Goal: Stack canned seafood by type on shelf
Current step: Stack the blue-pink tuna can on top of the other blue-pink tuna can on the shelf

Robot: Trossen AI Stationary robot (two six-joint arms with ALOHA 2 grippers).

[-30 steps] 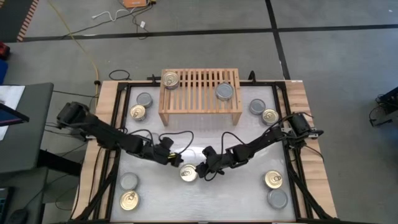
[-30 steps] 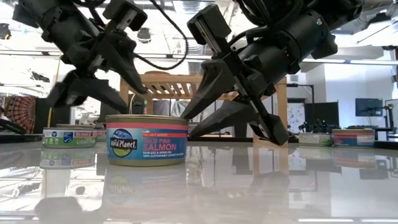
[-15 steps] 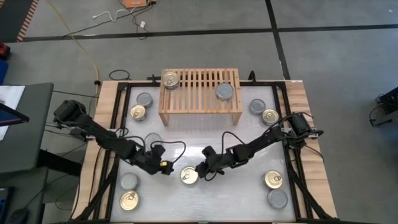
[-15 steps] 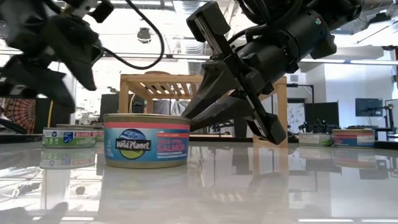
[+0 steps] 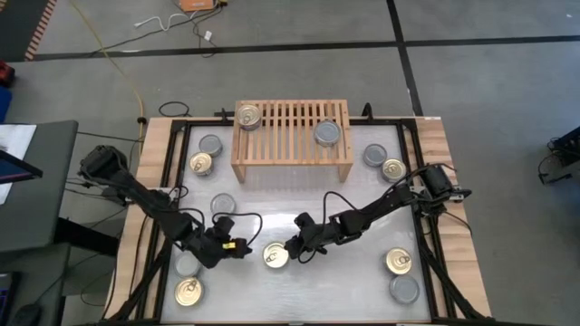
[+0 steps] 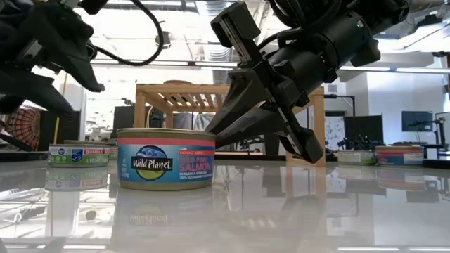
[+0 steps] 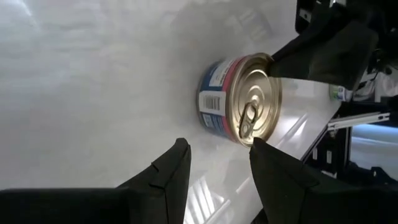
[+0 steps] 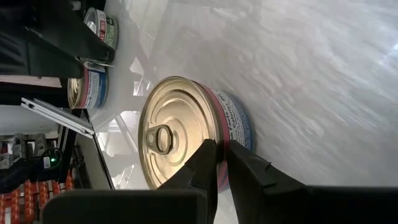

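A salmon can [image 5: 275, 255] with a gold pull-ring lid stands flat on its base on the white table, near the middle of the front. My right gripper [image 5: 290, 249] is at the can's right side, shut on it. My left gripper [image 5: 245, 248] hovers open a little to the left of the can and touches nothing; in the left wrist view the can [image 7: 242, 102] lies ahead of its fingers. The wooden shelf [image 5: 292, 152] stands at the far edge. A gold-topped can [image 5: 247, 116] and a silver-topped can [image 5: 327, 133] rest on its slats. My right gripper pinches the salmon can's top rim [image 8: 217, 132] on the side toward the table's right. One finger [image 8: 202, 165] lies over the gold lid, the other [image 8: 249, 168] against the outer wall. The fingers slant down from the table's right. The can stands flat on the table.
Loose cans lie around: two left of the shelf [image 5: 210, 144] [image 5: 200, 163], one behind my left arm [image 5: 222, 203], two at the front left [image 5: 188, 292], two right of the shelf [image 5: 374, 155] [image 5: 392, 169], two at the front right [image 5: 398, 262] [image 5: 403, 289].
My right gripper has closed its fingers onto the salmon can's rim without moving off; the can has turned slightly on the table. My left gripper, still open, has drawn back from the can toward the table's left and near edge, rolling as it went.
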